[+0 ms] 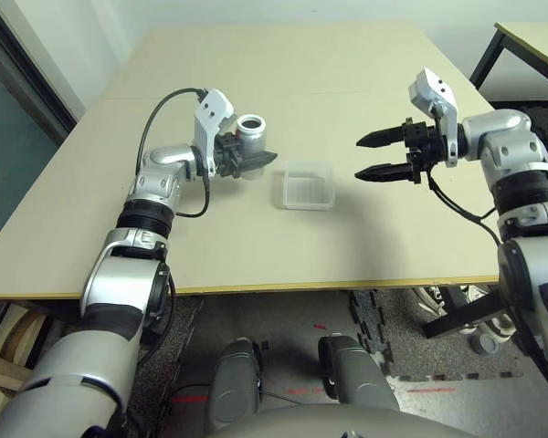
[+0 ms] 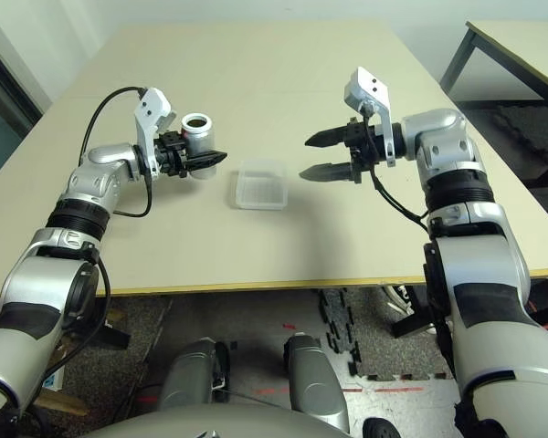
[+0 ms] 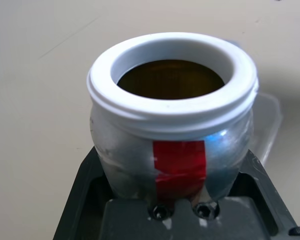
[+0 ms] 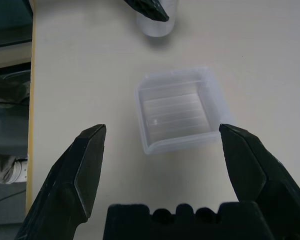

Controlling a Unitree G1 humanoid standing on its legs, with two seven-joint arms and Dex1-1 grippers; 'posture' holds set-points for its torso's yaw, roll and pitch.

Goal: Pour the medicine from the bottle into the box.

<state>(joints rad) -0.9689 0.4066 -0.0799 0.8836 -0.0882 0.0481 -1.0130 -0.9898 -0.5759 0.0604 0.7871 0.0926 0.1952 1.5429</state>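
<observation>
Left eye view: left pincer (image 1: 256, 161) grasping uncapped bottle (image 1: 250, 130) upright beside box (image 1: 308, 185); right pincer (image 1: 374, 155) spread, empty.

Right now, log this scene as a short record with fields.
bottle: uncapped, mouth up, upright, gripped by the left gripper, held left of the box
box: clear tray on the table, looks empty, between the two arms
right gripper: jaws open, holding nothing, raised to the right of the box
pouring: not yet begun

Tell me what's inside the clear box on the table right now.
The box looks empty: only its ribbed clear bottom shows, no pills. The open bottle sits upright in the left gripper.
</observation>
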